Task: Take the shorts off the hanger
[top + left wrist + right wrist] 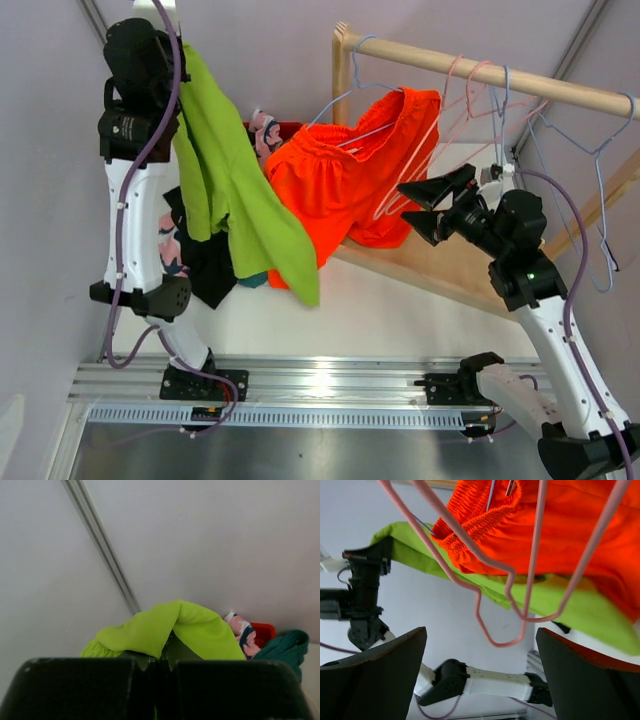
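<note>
The orange shorts (340, 170) hang from a pale blue hanger on the wooden rail (480, 70). My left gripper (185, 75) is raised high at the far left and is shut on the lime green shorts (235, 190), which dangle below it. The left wrist view shows the closed gripper (162, 662) pinching the green fabric (200, 630). My right gripper (425, 207) is open and empty just right of the orange shorts. In the right wrist view my gripper (480, 675) sits below an empty pink hanger (490, 605), with the orange shorts (570, 535) above.
Black shorts (210, 265), pink patterned shorts (265, 130) and teal shorts (252, 280) lie heaped at the left behind the green pair. Empty pink and blue hangers (600, 160) hang on the rail. A wooden base board (450, 265) lies under the rack.
</note>
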Motion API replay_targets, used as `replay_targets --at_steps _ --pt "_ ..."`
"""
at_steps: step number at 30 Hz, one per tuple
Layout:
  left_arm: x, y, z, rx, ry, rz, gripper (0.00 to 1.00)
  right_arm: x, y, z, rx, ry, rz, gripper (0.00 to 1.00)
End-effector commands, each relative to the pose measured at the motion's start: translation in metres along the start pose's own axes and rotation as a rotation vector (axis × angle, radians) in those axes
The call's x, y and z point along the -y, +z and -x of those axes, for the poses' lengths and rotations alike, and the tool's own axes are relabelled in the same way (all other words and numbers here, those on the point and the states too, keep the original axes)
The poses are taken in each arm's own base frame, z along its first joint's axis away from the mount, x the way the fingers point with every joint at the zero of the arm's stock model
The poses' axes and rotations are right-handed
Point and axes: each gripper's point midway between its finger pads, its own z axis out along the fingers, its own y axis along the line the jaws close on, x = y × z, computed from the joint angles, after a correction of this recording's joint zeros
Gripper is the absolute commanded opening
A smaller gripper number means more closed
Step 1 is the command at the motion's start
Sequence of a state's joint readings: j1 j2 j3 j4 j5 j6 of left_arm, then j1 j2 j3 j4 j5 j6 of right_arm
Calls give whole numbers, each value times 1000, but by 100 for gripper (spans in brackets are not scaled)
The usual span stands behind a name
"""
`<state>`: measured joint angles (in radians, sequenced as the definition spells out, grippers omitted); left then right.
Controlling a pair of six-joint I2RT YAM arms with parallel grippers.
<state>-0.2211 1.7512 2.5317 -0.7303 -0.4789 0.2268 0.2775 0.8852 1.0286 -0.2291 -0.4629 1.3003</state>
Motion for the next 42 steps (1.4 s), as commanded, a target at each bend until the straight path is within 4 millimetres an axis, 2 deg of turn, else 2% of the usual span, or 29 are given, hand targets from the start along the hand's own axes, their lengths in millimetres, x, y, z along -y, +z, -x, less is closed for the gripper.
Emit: replay_targets --at_steps 1,4,8,11,13,14,17,18,19,20,21,22,23,24,25,27,28,29,30,31,32,33,34,35,37,38,39,41,42 --pt "47 28 -7 15 -126 -221 0 -13 -27 3 59 -226 -25 99" --pt "88 60 -42 -40 -126 -322 0 -1 -45 5 113 -299 -92 100" --pt "116 93 -88 -119 -117 -347 1 16 -67 10 174 -365 -186 99" --pt "141 113 -142 -224 -103 -391 13 26 -84 16 227 -407 -261 99" --pt "147 123 -168 -275 -122 -393 76 24 -95 21 270 -435 -282 99" --pt "151 124 -185 -320 -156 -395 99 17 -101 22 290 -451 -262 99" --pt "142 122 -210 -415 -196 -354 99 -21 -107 23 311 -507 -162 99" --pt "140 118 -227 -461 -198 -328 99 -47 -107 25 329 -534 -83 99" --pt "138 114 -226 -462 -203 -322 100 -65 -104 17 287 -559 -12 100" --pt "125 100 -197 -409 -223 -314 99 -79 -104 14 272 -581 41 99" --pt "126 92 -223 -455 -217 -308 99 -97 -95 16 265 -601 97 99" --pt "120 83 -211 -422 -227 -307 99 -125 -100 6 226 -638 191 99" --pt "103 62 -170 -334 -252 -307 99 -141 -100 3 208 -659 243 99" --pt "101 52 -174 -327 -252 -313 99 -156 -89 6 194 -668 283 99" --pt "101 40 -181 -338 -249 -331 99 -182 -99 -1 179 -696 361 100" --pt "87 9 -162 -289 -254 -345 99 -209 -100 -1 179 -714 445 99" --pt "86 -1 -170 -306 -249 -356 99 -214 -88 2 162 -709 452 99" --pt "78 -20 -165 -289 -250 -359 99 -230 -92 2 172 -720 490 99" --pt "74 -29 -163 -278 -251 -360 99 -237 -89 4 179 -725 511 99" --pt "69 -38 -160 -264 -255 -356 99 -237 -71 8 172 -713 502 99" --pt "72 -48 -189 -321 -253 -354 99 -244 -67 8 180 -719 514 99" --pt "62 -63 -173 -263 -270 -356 99 -246 -58 8 178 -720 516 99" --pt "60 -71 -170 -246 -281 -362 99 -246 -47 11 196 -736 504 99" --pt "66 -80 -199 -302 -281 -376 99 -238 -18 1 141 -728 484 99" --pt "60 -98 -199 -277 -298 -377 100 -242 2 -2 148 -742 447 99" --pt "59 -104 -199 -275 -309 -377 99 -230 32 -12 102 -757 412 98" --pt "61 -110 -219 -310 -300 -379 99 -234 37 -14 100 -764 408 97" --pt "53 -124 -213 -275 -311 -372 99 -227 57 -13 109 -764 365 96" --pt "54 -128 -229 -301 -303 -370 99 -222 71 -16 101 -766 353 96"
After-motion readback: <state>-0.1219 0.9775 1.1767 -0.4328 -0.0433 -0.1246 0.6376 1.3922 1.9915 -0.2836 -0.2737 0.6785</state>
